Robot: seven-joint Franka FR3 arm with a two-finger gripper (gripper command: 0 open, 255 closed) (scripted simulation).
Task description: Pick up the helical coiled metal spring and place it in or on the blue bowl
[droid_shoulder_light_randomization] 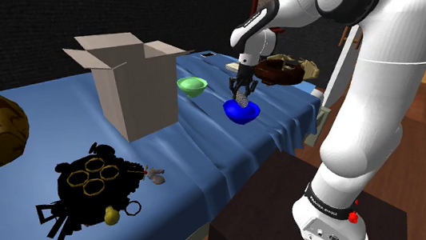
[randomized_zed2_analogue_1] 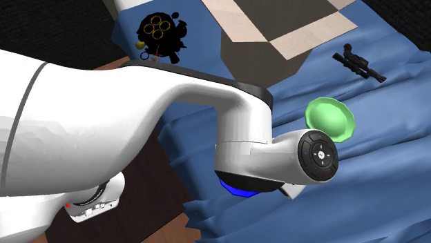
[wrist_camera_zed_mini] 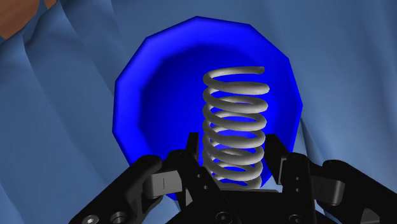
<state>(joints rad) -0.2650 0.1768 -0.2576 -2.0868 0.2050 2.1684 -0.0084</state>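
Spring over bowl: grey helical coiled metal spring (wrist_camera_zed_mini: 234,127) was pinched by the coils nearest the hand between the two fingers (wrist_camera_zed_mini: 191,156) of the all-black gripper (wrist_camera_zed_mini: 233,167). The jaws were closed on it from both sides, and the rest of the coil stuck straight out ahead of the hand. Beyond it, seen along the gripper, lay the deep-blue faceted bowl (wrist_camera_zed_mini: 127,108), w/ the spring's free end lined up on the bowl's hollow, a little off centre.

Progress, as judged from these views: pick-up looked done, since the spring was off the blue cloth (droid_shoulder_light_randomization: 206,152) and carried by the gripper alone. Transfer looked done or nearly so, as the shoulder view put gripper and spring directly above the bowl, close to its rim. Left to do: lower a touch if needed, open the jaws and let the spring drop in. Whether the coil's tip touched the bowl could not be told.

Arm pose: white Franka arm (droid_shoulder_light_randomization: 383,67) rose from its stand (droid_shoulder_light_randomization: 255,236) at the shoulder view's lower right, its upper links upright, then bent over to the left. The wrist was turned so the gripper pointed down at the bowl, near the table's front edge. In the second exterior view the forearm crossed the frame and hid most of the bowl, approx. a sliver of blue showing under the wrist.

Nearby, not involved: pale green bowl (droid_shoulder_light_randomization: 193,85) just beyond the blue one, and open cardboard box (droid_shoulder_light_randomization: 131,83) farther to the shoulder view's left, apart from both.
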